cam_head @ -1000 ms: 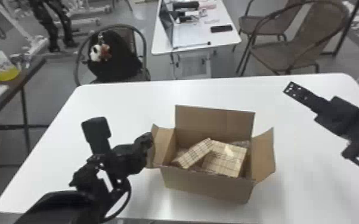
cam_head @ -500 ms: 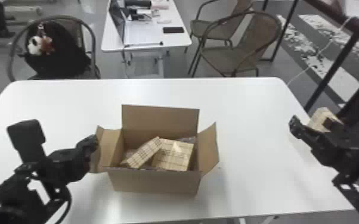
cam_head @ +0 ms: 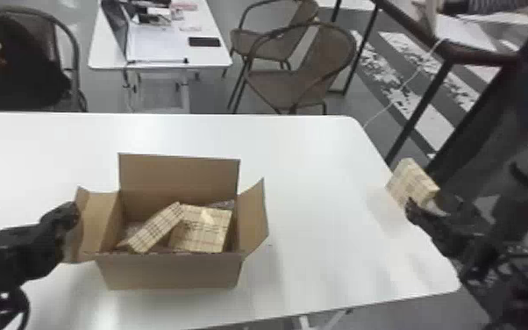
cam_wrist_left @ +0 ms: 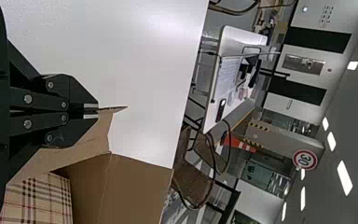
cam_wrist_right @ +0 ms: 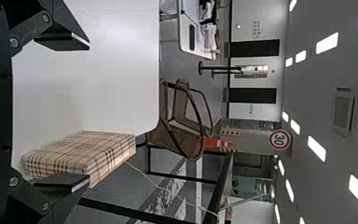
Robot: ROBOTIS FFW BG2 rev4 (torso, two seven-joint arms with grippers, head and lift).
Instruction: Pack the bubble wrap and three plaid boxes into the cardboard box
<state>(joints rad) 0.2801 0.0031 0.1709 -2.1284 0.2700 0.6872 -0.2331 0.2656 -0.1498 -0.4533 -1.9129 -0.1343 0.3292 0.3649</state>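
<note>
Currently, the left hand (cam_wrist_left: 98, 109) is pinching a flap (cam_wrist_left: 114, 109) of the carton (cam_head: 173, 273). The right hand (cam_wrist_right: 89, 112) is standing open, one finger beside a plaid box (cam_wrist_right: 84, 144) at the counter's (cam_head: 320, 197) right edge. Good gripping is depending on centring both fingers across that box, closing gently, never nudging it off.

Your cardboard box (cam_head: 171, 272) is brown; the plaid boxes (cam_head: 204, 230) inside and right of it are cream, dark-lined; the surface (cam_head: 320, 175) beneath, white.

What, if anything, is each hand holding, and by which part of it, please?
The left hand holds the cardboard box by its left flap; the right hand, open, holds nothing.
</note>
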